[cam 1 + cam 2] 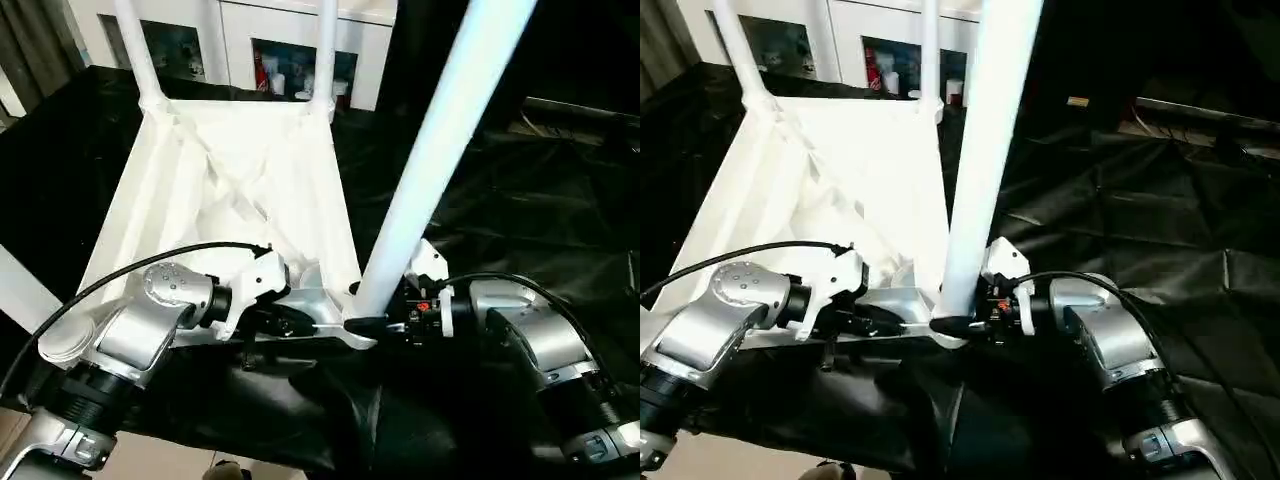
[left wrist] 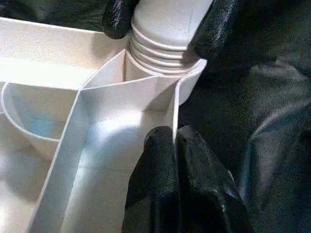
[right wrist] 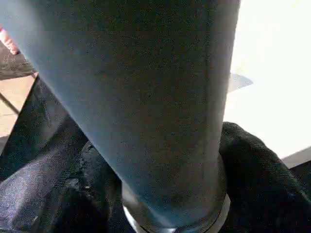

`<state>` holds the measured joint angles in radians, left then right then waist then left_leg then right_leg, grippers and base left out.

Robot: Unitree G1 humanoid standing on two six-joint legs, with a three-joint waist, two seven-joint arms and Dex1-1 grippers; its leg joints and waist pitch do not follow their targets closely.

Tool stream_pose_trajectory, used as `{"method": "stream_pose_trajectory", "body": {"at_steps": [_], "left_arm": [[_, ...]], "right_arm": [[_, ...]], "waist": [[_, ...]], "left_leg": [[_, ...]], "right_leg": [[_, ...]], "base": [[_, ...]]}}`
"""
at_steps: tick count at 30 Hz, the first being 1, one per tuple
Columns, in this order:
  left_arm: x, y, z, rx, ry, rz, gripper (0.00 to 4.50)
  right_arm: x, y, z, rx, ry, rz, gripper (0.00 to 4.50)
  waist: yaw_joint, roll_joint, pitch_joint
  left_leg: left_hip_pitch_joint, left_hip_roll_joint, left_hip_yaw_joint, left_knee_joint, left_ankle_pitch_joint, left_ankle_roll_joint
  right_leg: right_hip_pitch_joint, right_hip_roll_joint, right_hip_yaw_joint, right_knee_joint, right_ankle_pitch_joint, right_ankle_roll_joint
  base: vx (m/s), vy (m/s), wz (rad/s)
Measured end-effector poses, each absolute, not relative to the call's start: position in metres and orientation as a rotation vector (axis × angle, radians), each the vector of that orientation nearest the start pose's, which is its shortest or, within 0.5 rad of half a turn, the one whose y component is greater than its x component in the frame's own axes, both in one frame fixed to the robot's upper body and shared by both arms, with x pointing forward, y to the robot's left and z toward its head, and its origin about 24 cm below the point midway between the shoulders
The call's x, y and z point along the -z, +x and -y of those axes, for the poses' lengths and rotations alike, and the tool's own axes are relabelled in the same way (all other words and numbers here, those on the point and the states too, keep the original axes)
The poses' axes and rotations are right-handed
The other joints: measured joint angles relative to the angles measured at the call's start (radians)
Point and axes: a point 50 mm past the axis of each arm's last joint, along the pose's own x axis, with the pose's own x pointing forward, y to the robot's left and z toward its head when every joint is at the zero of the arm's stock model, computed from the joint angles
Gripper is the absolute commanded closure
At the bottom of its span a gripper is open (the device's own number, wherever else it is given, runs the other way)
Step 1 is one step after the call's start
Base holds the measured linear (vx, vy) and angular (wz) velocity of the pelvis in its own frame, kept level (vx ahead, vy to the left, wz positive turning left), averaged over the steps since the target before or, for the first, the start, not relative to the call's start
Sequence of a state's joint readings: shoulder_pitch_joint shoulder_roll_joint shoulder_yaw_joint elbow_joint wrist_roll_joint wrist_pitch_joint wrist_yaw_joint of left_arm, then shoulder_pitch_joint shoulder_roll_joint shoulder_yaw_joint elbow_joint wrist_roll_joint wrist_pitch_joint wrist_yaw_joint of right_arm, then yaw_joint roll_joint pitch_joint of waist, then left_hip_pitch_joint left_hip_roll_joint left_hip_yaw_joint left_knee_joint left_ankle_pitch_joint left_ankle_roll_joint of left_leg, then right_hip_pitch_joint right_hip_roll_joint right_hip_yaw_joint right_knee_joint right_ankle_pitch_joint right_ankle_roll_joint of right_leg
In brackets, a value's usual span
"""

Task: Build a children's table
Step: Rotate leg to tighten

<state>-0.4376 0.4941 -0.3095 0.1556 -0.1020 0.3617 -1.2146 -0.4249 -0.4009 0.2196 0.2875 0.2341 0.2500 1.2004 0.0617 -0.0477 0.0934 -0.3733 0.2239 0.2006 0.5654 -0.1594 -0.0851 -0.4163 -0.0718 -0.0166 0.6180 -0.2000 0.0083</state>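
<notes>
Left eye view: the children's table [image 1: 235,190] lies upside down on the black-draped counter [image 1: 520,210], spanning the frame's centre-left, two legs rising at the upper edge. A third leg [image 1: 440,150] slants up from the lower-centre corner. The left gripper [image 1: 300,322] meets that corner from the left, the right gripper [image 1: 385,322] from the right.

Left wrist view: the left fingers [image 2: 160,165] pinch the corner rim, closed on it; the right fingers [image 2: 216,29] straddle the leg's threaded base.

Right wrist view: the leg [image 3: 146,97] stands between the right fingers, which hold it.
</notes>
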Motion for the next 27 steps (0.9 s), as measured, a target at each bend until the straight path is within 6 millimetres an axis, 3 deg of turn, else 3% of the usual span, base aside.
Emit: {"method": "stream_pose_trajectory", "body": {"at_steps": [3,7,11,16,18,19,20,27], "left_arm": [[-0.071,0.286,-0.131,1.317,0.344,-0.442,4.50],[-0.069,0.294,-0.121,1.166,0.311,-0.426,4.50],[-0.067,0.297,-0.103,1.028,0.279,-0.411,4.50],[-0.064,0.299,-0.088,0.944,0.247,-0.404,4.50],[-0.063,0.300,-0.087,0.942,0.251,-0.399,4.50],[-0.063,0.300,-0.087,0.944,0.254,-0.397,4.50],[-0.063,0.300,-0.087,0.946,0.257,-0.395,4.50],[-0.064,0.296,-0.094,1.023,0.290,-0.381,4.50]], "right_arm": [[-0.063,0.293,0.134,-1.274,-0.091,-0.293,1.86],[-0.054,0.303,0.129,-1.029,0.007,-0.253,1.87],[-0.049,0.311,0.121,-0.806,0.079,-0.220,1.87],[-0.047,0.315,0.115,-0.658,0.090,-0.213,1.87],[-0.047,0.315,0.114,-0.648,0.091,-0.212,1.87],[-0.047,0.315,0.115,-0.648,0.092,-0.213,1.32],[-0.047,0.316,0.115,-0.648,0.094,-0.212,1.18],[-0.052,0.311,0.124,-0.801,0.001,-0.221,1.01]], "waist": [[-0.001,0.000,0.000],[-0.019,-0.001,-0.001],[-0.027,-0.001,-0.002],[-0.025,0.006,-0.010],[-0.024,0.008,-0.011],[-0.023,0.009,-0.012],[-0.023,0.009,-0.012],[-0.024,0.009,-0.012]], "left_leg": [[0.000,0.000,0.000,0.004,0.000,0.000],[0.003,0.000,-0.001,0.009,0.001,-0.001],[0.005,0.000,-0.002,0.010,0.001,-0.001],[0.004,-0.001,-0.003,0.008,0.001,-0.001],[0.004,-0.002,-0.003,0.007,0.001,-0.001],[0.004,-0.002,-0.003,0.007,0.001,-0.001],[0.004,-0.002,-0.003,0.007,0.001,-0.001],[0.002,-0.002,-0.003,0.003,0.001,-0.001]], "right_leg": [[0.000,-0.002,0.000,0.004,0.001,-0.001],[0.001,-0.002,0.002,0.008,0.004,-0.002],[0.002,-0.002,0.002,0.008,0.005,-0.001],[0.002,-0.002,0.003,0.006,0.005,0.000],[0.002,-0.002,0.002,0.005,0.005,0.000],[0.002,-0.002,0.002,0.005,0.005,0.000],[0.002,-0.002,0.002,0.005,0.005,0.000],[0.001,-0.001,0.002,0.000,0.006,0.001]], "base": [[0.000,0.000,0.00],[0.000,0.000,0.00],[0.000,0.000,0.00],[0.000,0.000,0.00],[0.000,0.000,0.00],[0.000,0.000,0.00],[0.000,0.000,0.00],[0.000,0.000,0.00]]}}
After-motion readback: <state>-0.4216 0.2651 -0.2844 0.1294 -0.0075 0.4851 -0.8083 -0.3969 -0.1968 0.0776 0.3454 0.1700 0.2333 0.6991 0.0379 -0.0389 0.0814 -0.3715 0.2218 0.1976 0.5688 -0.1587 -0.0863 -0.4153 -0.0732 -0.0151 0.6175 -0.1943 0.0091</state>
